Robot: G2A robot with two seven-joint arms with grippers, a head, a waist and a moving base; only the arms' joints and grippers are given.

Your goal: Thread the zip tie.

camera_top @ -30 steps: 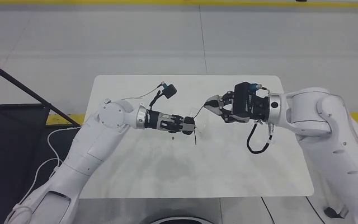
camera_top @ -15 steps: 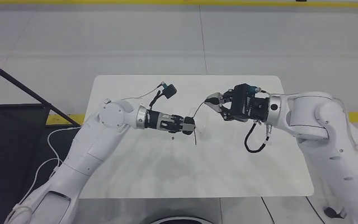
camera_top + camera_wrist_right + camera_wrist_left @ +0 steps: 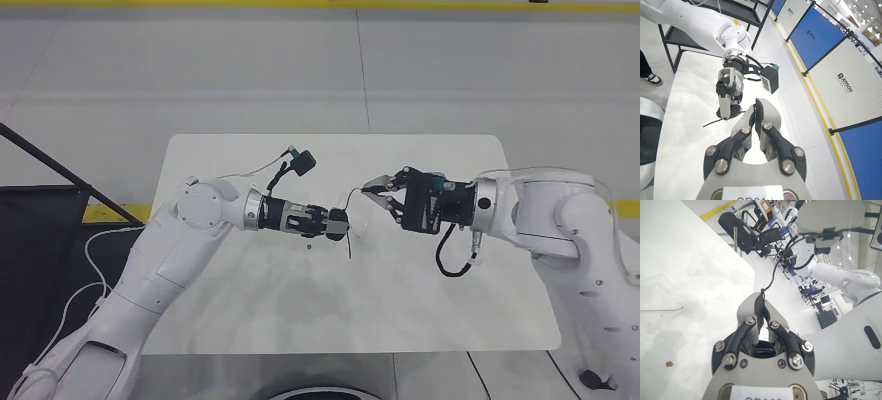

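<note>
The zip tie (image 3: 349, 245) is a thin black strip held above the middle of the white table (image 3: 250, 310). My left gripper (image 3: 342, 224) is shut on it, and a short tail hangs toward the table's front. In the left wrist view the strip (image 3: 772, 275) rises from my left gripper (image 3: 762, 294) toward the right arm. My right gripper (image 3: 368, 188) sits just beyond and to the right, fingers shut on the strip's other end. The right wrist view shows my right gripper (image 3: 755, 103) closed, the left gripper (image 3: 725, 117) just ahead of it, and the tail (image 3: 712, 123) sticking out.
A clear plastic sheet (image 3: 659, 289) lies flat on the table under the grippers. A small brown speck (image 3: 669, 363) lies beside it. The table's rounded corner and edge (image 3: 753, 273) are near, with chairs beyond.
The right wrist has swung toward the table's front and turned, and its fingertips have shifted slightly toward the left gripper. The left arm has kept still.
</note>
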